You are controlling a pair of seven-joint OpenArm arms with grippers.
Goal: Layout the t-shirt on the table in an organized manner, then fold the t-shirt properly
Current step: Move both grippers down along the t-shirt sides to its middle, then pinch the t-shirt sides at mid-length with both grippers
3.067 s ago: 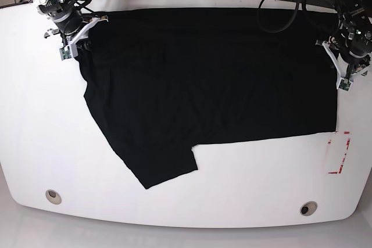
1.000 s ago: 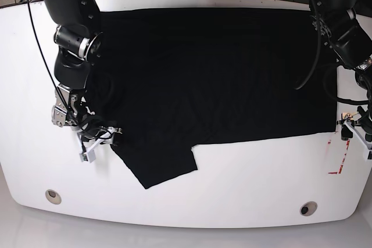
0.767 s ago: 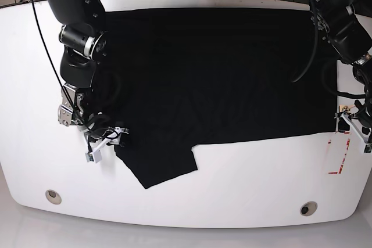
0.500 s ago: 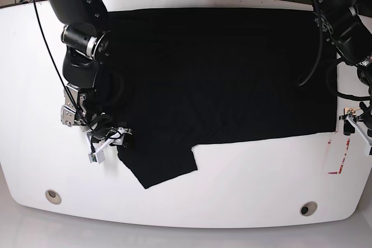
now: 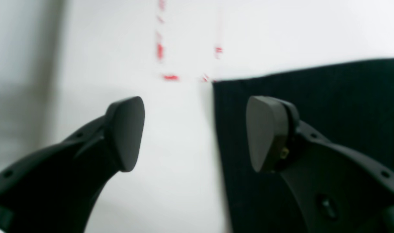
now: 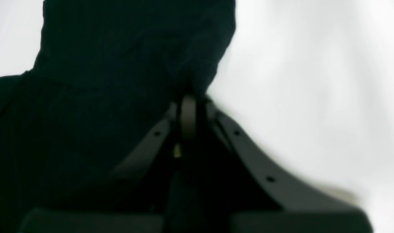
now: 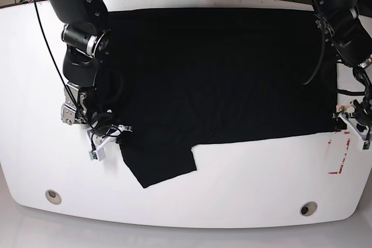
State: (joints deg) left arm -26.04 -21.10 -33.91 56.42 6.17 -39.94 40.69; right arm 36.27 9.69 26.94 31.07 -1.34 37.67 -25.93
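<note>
The black t-shirt (image 7: 215, 74) lies spread flat on the white table (image 7: 232, 201), one sleeve (image 7: 163, 164) pointing toward the front edge. My right gripper (image 7: 109, 137) is on the base view's left, at the shirt's edge just above that sleeve. In the right wrist view it (image 6: 187, 108) is shut on a fold of the t-shirt (image 6: 119, 64). My left gripper (image 7: 350, 121) is at the shirt's lower right corner. In the left wrist view it (image 5: 197, 132) is open, straddling the t-shirt's edge (image 5: 313, 106) near its corner.
A red-and-white rectangle mark (image 7: 339, 152) lies just in front of the left gripper and also shows in the left wrist view (image 5: 171, 77). Two metal grommets (image 7: 53, 196) (image 7: 307, 208) sit near the front edge. Cables hang behind the table's back edge.
Both arms came from the far corners to the shirt's near edge. The right gripper slid to the cloth above the sleeve. The left gripper moved in to the corner.
</note>
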